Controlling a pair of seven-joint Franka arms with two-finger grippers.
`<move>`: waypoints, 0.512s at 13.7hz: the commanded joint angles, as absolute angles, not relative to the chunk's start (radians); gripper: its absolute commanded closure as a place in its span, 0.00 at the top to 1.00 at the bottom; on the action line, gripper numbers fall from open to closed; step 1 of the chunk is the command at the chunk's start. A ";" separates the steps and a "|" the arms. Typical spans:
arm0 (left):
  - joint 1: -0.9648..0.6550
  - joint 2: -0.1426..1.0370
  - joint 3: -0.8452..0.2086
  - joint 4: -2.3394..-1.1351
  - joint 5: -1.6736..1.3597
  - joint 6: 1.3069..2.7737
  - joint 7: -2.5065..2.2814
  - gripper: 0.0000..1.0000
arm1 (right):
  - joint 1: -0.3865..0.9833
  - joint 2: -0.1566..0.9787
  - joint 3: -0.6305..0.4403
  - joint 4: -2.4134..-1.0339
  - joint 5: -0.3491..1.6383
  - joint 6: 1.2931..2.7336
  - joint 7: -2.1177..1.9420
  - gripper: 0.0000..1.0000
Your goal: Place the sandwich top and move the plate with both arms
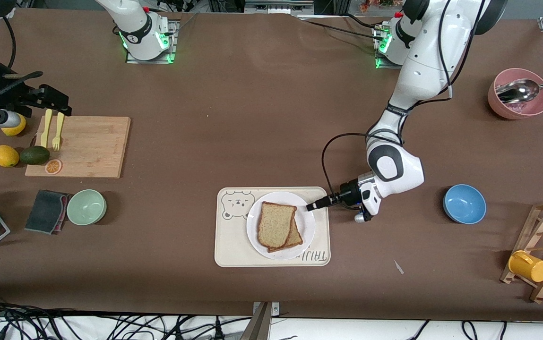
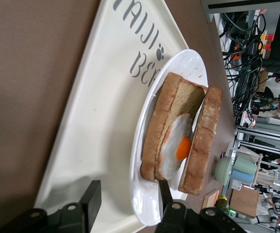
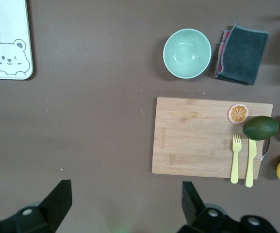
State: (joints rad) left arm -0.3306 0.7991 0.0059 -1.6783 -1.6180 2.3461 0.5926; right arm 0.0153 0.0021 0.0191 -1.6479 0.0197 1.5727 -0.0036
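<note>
We are looking down at a brown counter. Low in the centre of the frame, the sandwich top is lying on a lower slice that carries a fried egg, both on the white plate, which is sitting on a cream tray with a bear drawing. The left end effector is sitting at the plate's upper right rim, its fingers parted and straddling that rim in the left wrist view, gripping nothing. The bread's long axis is running roughly top to bottom in the frame, tilted slightly. The right end effector is waiting with its fingers spread wide and empty, up over bare counter near a wooden cutting board in the left part of the frame. We are judging the left arm far nearer the plate; the right arm would need to cross to the plate's unattended side before any shared carry.
</note>
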 commanded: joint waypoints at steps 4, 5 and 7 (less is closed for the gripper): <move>-0.282 0.571 0.002 -1.911 -1.442 2.356 0.560 0.56 | 0.005 -0.011 0.028 -1.644 0.021 1.559 0.003 1.00; -0.273 0.522 0.003 -1.951 -1.366 2.358 0.530 0.56 | 0.005 -0.011 0.028 -1.644 0.021 1.559 0.005 1.00; -0.233 0.401 0.003 -2.028 -1.135 2.356 0.412 0.60 | 0.005 -0.011 0.028 -1.644 0.021 1.559 0.003 1.00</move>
State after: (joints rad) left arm -0.2674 0.5614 0.0090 -1.8988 -1.2980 2.3510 0.5021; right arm 0.0153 0.0021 0.0191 -1.6476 0.0197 1.5724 -0.0035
